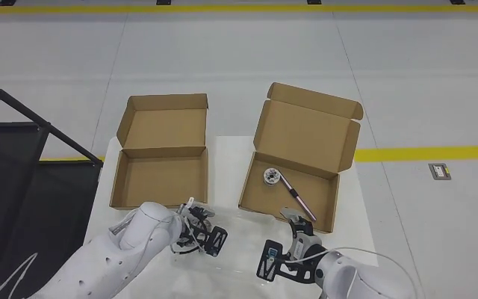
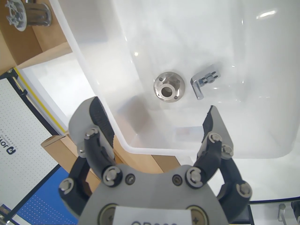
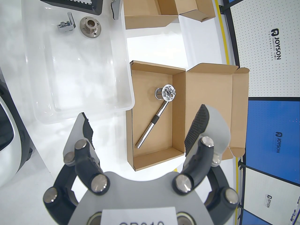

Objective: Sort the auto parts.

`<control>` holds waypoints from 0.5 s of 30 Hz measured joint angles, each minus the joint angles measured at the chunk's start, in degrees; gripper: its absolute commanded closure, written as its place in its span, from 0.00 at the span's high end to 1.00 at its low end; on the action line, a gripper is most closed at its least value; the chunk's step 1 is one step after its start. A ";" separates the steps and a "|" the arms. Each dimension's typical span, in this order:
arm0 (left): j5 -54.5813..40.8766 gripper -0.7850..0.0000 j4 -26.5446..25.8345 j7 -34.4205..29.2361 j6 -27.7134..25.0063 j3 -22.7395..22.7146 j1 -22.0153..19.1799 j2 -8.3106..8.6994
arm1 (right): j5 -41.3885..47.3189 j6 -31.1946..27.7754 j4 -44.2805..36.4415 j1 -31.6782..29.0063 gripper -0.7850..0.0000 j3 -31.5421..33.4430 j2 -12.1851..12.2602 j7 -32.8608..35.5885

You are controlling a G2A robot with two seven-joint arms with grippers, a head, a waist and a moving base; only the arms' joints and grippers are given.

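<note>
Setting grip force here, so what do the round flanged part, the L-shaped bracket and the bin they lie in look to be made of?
Round flanged part: seemingly machined metal, dull silver with bright glints. L-shaped bracket: metal, satin grey, crisp drilled holes. Bin: likely translucent plastic, glossy, with milky see-through walls.

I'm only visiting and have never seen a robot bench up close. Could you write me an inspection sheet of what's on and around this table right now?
surface: white table carrying a clear bin, a first box and a second box, both cardboard and open.
job's things: flanged hub and L-bracket lie apart in the bin; toothed cylinder and metal rod lie in the second box.
clutter: nothing seen.
grippers: left gripper open over the bin; right gripper open above the second box.
cables: thin white cable by the right arm.
surroundings: grey floor with a yellow line; dotted panels.
</note>
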 measured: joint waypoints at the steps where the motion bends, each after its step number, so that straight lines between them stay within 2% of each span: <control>1: -0.51 1.00 0.19 0.01 0.00 0.59 -0.43 0.19 | 0.00 0.00 0.00 0.00 1.00 0.00 0.00 0.00; 6: -3.30 1.00 2.18 -1.56 0.00 4.17 -2.71 0.19 | 0.00 0.00 0.00 0.00 1.00 0.00 0.00 0.00; 7: -4.08 0.89 2.56 -1.39 0.00 4.70 -3.18 0.03 | 0.00 0.00 0.00 0.00 1.00 0.00 0.00 0.00; 8: -4.57 0.84 3.12 -1.43 0.00 5.18 -3.69 -0.11 | 0.00 0.00 0.00 0.00 1.00 0.00 0.00 0.00; 15: -7.21 0.83 6.93 -3.41 0.00 8.85 -6.91 -1.67 | 0.00 0.00 0.00 0.00 1.00 0.00 0.00 0.00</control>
